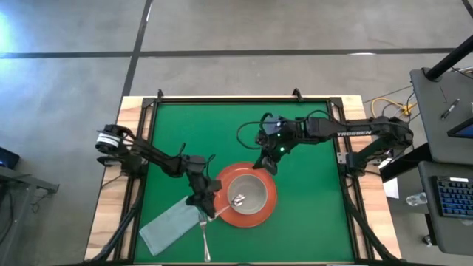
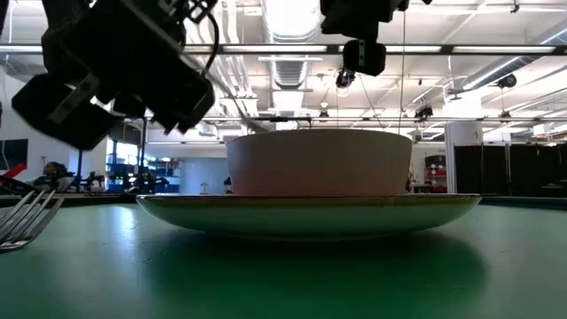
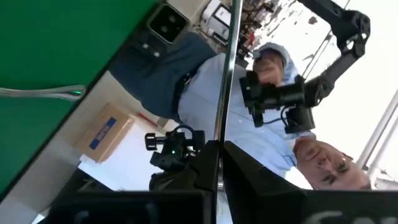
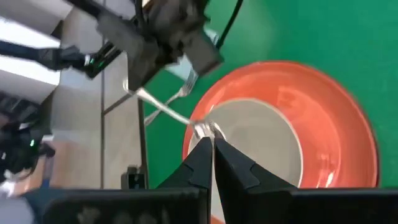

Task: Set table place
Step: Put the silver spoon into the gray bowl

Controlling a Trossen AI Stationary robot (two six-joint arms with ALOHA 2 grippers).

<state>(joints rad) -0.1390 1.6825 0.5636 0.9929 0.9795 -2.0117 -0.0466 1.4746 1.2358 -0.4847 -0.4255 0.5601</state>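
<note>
The orange-red plate (image 1: pixel 270 209) lies on the green table (image 1: pixel 310 222) near its near edge, and the grey bowl (image 1: pixel 253 188) stands in it. My left gripper (image 1: pixel 205 199) is shut on the silver spoon (image 1: pixel 237 199). The spoon's bowl end (image 4: pixel 208 129) is down inside the grey bowl. The silver fork (image 1: pixel 205 238) lies flat on the table left of the plate; its tines (image 2: pixel 27 217) show in the low view. My right gripper (image 1: pixel 266 165) hangs shut above the plate's far rim and touches nothing. My left gripper pinches the spoon's handle (image 3: pixel 219 155) between its two shut fingers, coming from the table's left and pointing nearly level. The handle (image 4: pixel 165 109) runs on past the fingers and slants down over the bowl's rim. The spoon's bowl end is inside the grey bowl.
A grey-blue napkin (image 1: pixel 166 226) lies at the table's near left, beside the fork. The left wrist view looks past the table edge at people (image 3: pixel 205 93) and a cardboard box (image 3: pixel 102 134). Bare green top lies to the far and right sides.
</note>
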